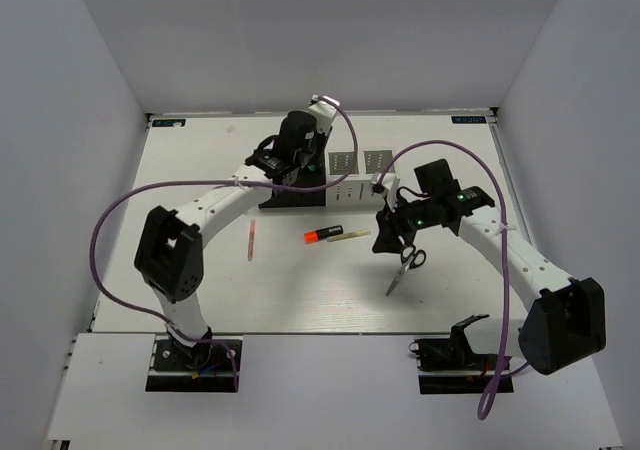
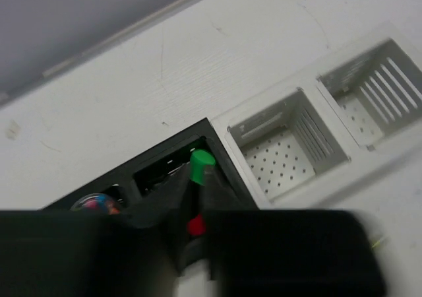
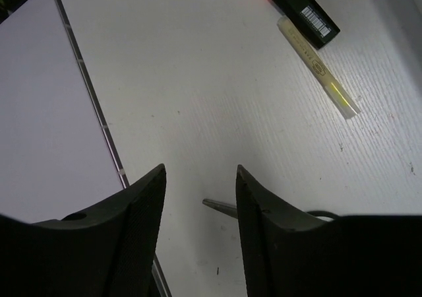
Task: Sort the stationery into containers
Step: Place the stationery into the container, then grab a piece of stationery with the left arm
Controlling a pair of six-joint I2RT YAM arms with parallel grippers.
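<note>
My left gripper [image 2: 196, 181] is shut on a black marker with a green cap [image 2: 201, 160], its tip at the rim of a black cup [image 2: 158, 171]. Two white perforated cups [image 2: 287, 145] stand beside it to the right. In the top view the left gripper [image 1: 300, 173] hangs over the row of cups [image 1: 345, 162]. My right gripper [image 3: 200, 171] is open and empty above the table, with the scissors' blade tip [image 3: 221, 206] in view between its fingers. The black-handled scissors [image 1: 405, 268] lie just below the right gripper [image 1: 385, 238]. An orange-capped marker [image 1: 323, 235], a yellowish stick [image 1: 350, 235] and a pink stick [image 1: 250, 240] lie on the table.
The leftmost black cup holds something colourful [image 2: 99, 203]. The orange-capped marker [image 3: 300, 3] and the yellowish stick [image 3: 320, 66] lie ahead of the right gripper. Grey walls enclose the white table [image 1: 300, 300] on three sides. Purple cables loop over both arms.
</note>
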